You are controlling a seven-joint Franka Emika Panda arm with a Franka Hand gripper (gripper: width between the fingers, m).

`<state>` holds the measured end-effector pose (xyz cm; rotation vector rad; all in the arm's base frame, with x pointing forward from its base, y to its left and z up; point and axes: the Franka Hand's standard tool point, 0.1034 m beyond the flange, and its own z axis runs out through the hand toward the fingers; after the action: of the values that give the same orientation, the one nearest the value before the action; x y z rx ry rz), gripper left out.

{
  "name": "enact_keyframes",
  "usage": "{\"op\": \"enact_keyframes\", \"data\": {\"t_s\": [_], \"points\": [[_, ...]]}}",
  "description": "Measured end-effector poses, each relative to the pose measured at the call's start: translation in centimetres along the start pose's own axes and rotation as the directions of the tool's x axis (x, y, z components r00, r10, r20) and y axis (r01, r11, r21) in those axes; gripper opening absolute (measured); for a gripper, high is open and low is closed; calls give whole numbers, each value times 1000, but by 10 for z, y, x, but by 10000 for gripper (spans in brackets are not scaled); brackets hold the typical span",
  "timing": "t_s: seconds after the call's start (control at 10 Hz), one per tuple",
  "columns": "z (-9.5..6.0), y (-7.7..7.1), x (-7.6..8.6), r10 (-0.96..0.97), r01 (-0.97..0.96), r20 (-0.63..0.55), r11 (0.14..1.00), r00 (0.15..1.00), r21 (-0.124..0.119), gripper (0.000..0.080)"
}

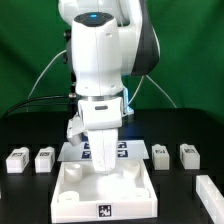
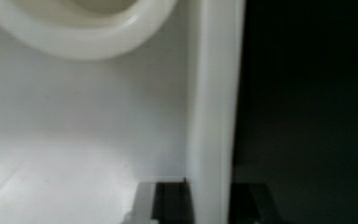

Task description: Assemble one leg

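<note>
Nearest is the white panel (image 1: 70, 195), tag facing front, with a plain white bar lying off its corner on the exterior view's right. The gripper (image 1: 101, 165) is down astride the panel's back wall. In the wrist view there's a round socket (image 2: 91, 25) and the panel's wall (image 2: 211, 110) running between dark fingertips (image 2: 169, 205), so I'd guess it's steadying the panel — can't tell whether the jaws are clamped. Further back, four legs (image 1: 45, 158) sit on the table (image 1: 25, 200), flanking the marker board (image 1: 125, 150) — waiting their turn.
</note>
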<state>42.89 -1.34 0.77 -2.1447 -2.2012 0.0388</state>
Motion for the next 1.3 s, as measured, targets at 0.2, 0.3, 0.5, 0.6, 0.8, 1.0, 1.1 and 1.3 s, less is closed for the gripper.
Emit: {"op": "enact_keyframes", "data": {"t_s": [0.2,0.3,0.5,0.6,0.8,1.0,1.1,1.3], "points": [[0,0,0,0,0,0,1000,1000,-1,62],[0,0,0,0,0,0,1000,1000,-1,62],[0,0,0,0,0,0,1000,1000,-2,62],[0,0,0,0,0,0,1000,1000,-2,63],[-2,7,0,-18,18,0,999,1000,-29,63],[-5,27,25,26,-26,-7,999,1000,-22,63],[-7,45,44,19,-20,-15,999,1000,-41,63],[-5,69,78,35,-37,-31,998,999,-51,63]]}}
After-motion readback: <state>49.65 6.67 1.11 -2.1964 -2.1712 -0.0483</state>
